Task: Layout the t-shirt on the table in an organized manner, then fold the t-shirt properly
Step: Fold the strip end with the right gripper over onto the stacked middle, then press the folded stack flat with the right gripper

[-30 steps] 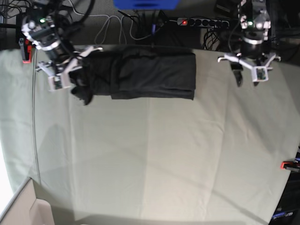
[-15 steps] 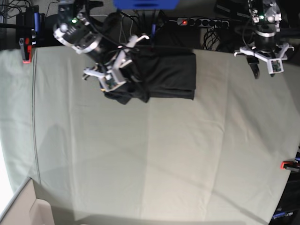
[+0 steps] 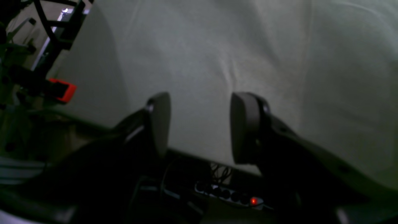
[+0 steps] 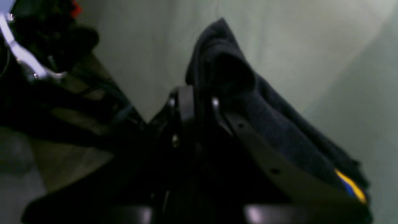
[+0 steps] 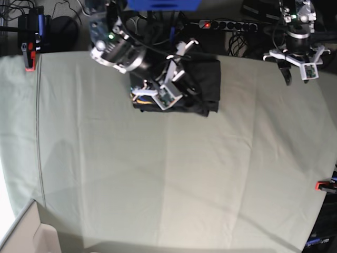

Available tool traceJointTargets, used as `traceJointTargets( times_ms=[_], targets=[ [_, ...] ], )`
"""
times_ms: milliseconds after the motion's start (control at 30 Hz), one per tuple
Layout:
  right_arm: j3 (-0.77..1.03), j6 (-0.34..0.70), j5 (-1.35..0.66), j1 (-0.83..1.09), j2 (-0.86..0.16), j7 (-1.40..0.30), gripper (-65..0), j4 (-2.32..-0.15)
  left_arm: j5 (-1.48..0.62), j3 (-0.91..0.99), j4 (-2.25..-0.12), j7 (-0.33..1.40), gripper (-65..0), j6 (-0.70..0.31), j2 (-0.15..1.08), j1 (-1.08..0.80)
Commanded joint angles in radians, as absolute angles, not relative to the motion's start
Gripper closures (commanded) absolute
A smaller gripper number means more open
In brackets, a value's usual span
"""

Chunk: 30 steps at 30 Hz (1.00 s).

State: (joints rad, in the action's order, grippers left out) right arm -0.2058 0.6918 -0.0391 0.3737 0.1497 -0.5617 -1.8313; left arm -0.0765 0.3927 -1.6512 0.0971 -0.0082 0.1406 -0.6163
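Along the far edge of the surface [image 5: 168, 174], at twelve o'clock in the base view, runs a black power strip [image 5: 226, 24] with a lit red switch amid tangled cables. A red clamp [image 5: 29, 58] grips the cover at about ten o'clock and another red clamp [image 5: 322, 185] at about four o'clock. A blue object [image 5: 163, 4] is cut off by the top of the frame, and a pale box corner [image 5: 26, 232] shows at seven o'clock.

The surface is dressed in pale grey-green cloth, matte, with long soft creases. The t-shirt [image 5: 202, 79] lies at its far edge near twelve o'clock, a soft charcoal-black bundle folded into a rough rectangle. The right arm reaches over the shirt's left part, hiding much of it.

The right end effector [image 5: 169, 89] is clenched on a bunch of the t-shirt; in the right wrist view dark fabric rises in a peak between and above the nearly closed jaws, with a yellow and blue mark low at the right. That view is dim and blurred, so the folds are hard to read.

The left end effector [image 5: 295, 67] hangs over the far right corner at about one o'clock, released, its two dark rounded fingers [image 3: 160, 121] well apart with bare cloth between them. Its wrist view is dark low down.
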Motion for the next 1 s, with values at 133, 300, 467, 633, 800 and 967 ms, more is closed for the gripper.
traceJointTargets(
  times_ms=[133, 300, 467, 633, 800, 967],
  targets=[
    [-0.217, 0.698, -0.061, 0.328, 0.157, -0.536, 0.0, -1.773, -0.079, 0.404, -1.666, 0.071, -29.7, -0.005, 0.15, -0.624],
    [-0.257, 0.698, -0.059, 0.282, 0.157, -0.536, 0.0, -1.732, -0.079, 0.404, -1.664, 0.071, -29.7, -0.005, 0.15, -0.618],
    [-0.262, 0.698, -0.064, 0.245, 0.157, -0.536, 0.0, -1.682, -0.079, 0.404, -1.666, 0.071, -29.7, -0.005, 0.15, -0.618],
    [-0.263, 0.698, -0.064, 0.206, 0.157, -0.536, 0.0, -1.623, -0.079, 0.404, -1.662, 0.071, -29.7, -0.005, 0.15, -0.616],
    [-0.285, 0.698, -0.061, 0.2, 0.157, -0.536, -4.3, -1.623, -0.079, 0.403, -1.662, 0.071, -29.7, -0.005, 0.15, -0.615],
    [-0.358, 0.698, -0.058, 0.205, 0.157, -0.536, -23.9, -1.629, -0.079, 0.401, -1.662, 0.071, -29.7, -0.005, 0.15, -0.615]
  ],
)
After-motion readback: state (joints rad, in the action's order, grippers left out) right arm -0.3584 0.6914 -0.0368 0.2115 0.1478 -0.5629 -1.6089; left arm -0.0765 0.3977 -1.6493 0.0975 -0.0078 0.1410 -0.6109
